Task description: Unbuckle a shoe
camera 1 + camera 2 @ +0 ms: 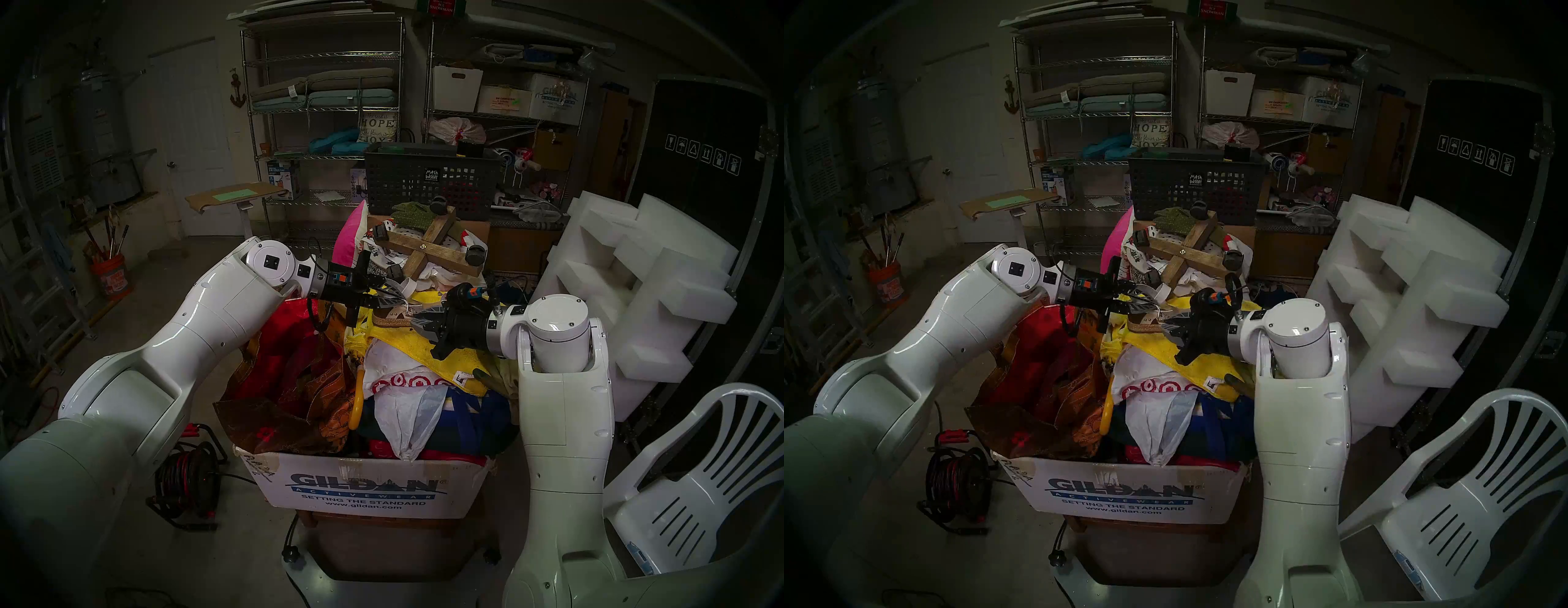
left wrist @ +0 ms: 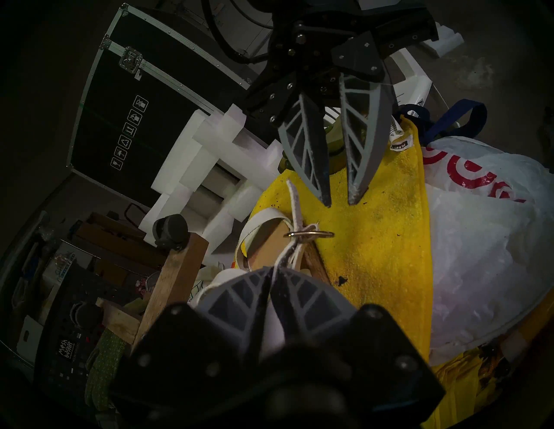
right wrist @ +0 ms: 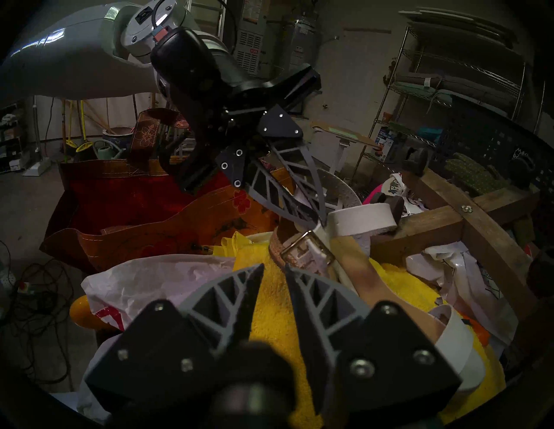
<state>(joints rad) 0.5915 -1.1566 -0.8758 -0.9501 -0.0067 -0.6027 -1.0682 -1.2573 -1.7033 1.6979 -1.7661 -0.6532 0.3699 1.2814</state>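
Two pincers meet at the frame's centre: the left pincer (image 2: 271,277) grips the sandal's (image 3: 353,263) strap (image 2: 289,257); the right pincer (image 3: 274,269), slightly parted, holds nothing.

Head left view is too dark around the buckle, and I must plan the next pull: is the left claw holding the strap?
Observer: Yes. The left wrist view shows the left claw shut on the white strap, close to the buckle.
Operator: Is the strap out of the buckle?
Observer: No. Its free end pokes out past the ring, so it is threaded through.
Operator: And the right claw?
Observer: The right claw is open and empty, its tips apart from the buckle, over the yellow towel.
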